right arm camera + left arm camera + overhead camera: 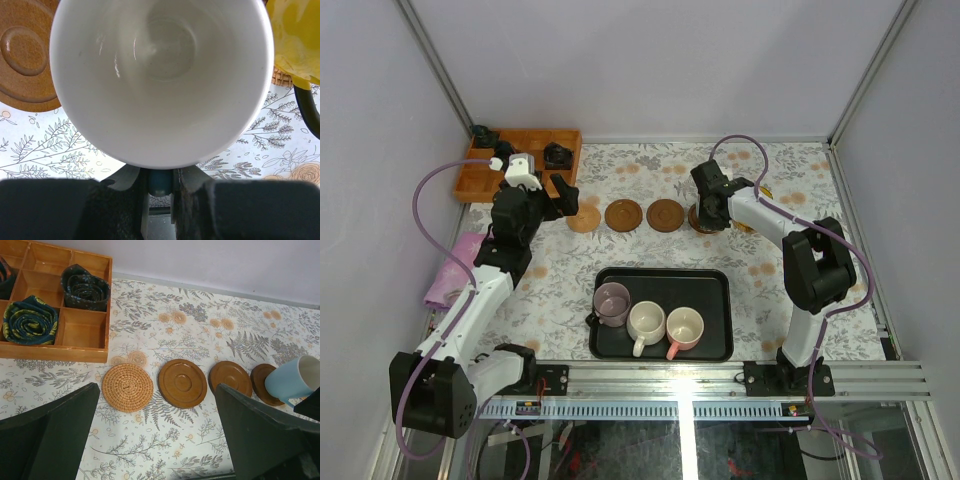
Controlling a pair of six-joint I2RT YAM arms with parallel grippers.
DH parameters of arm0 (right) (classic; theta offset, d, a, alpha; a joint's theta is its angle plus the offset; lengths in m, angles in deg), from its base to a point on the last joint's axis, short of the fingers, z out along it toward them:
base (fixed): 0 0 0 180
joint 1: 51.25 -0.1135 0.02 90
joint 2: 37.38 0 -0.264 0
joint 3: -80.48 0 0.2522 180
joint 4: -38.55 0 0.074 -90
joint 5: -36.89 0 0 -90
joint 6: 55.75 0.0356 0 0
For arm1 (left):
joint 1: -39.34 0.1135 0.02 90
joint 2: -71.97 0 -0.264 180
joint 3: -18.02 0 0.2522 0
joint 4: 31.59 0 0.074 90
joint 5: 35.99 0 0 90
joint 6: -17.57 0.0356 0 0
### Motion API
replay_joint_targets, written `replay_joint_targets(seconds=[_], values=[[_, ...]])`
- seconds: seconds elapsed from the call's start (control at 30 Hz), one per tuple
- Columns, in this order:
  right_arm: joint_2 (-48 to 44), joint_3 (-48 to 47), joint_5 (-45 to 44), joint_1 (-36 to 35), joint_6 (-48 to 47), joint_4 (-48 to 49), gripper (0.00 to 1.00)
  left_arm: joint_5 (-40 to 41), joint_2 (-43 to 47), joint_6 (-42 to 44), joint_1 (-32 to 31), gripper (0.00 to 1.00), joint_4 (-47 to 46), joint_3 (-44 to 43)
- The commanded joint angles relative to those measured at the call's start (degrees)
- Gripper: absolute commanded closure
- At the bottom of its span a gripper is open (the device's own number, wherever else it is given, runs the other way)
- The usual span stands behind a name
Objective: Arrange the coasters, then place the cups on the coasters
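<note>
While right pincer clamps it, blue cup, white inside, left pincer apart.

We list one partitioned orange wooden box at the table's far left corner, with dark patterned fabric rolls in several of its compartments. A floral tablecloth covers the table, and a black rectangular tray sits near the front edge. A crumpled pink cloth lies at the left edge.

Noted four coasters in a row toward tabletop's far edge: woven tan, two brown, one dark. Found blue cup tilted over the dark one, yellow cup on a fifth, woven. Counted mauve, cream, pink-handled cups upright in tray.
</note>
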Motion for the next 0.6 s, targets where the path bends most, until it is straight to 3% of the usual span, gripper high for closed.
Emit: replay_joint_targets(seconds=[0.0,0.57], values=[[-3.1,0.03,-1.85,-0.55,0.87,1.84,0.89,-0.35,-0.06,-0.61,-0.01,0.0,-2.55,-1.49],[-0.79,-1.7,-1.79,-0.55,-1.11,3.54,0.87,-0.5,-1.75,-0.5,0.01,0.0,-2.67,-1.96]])
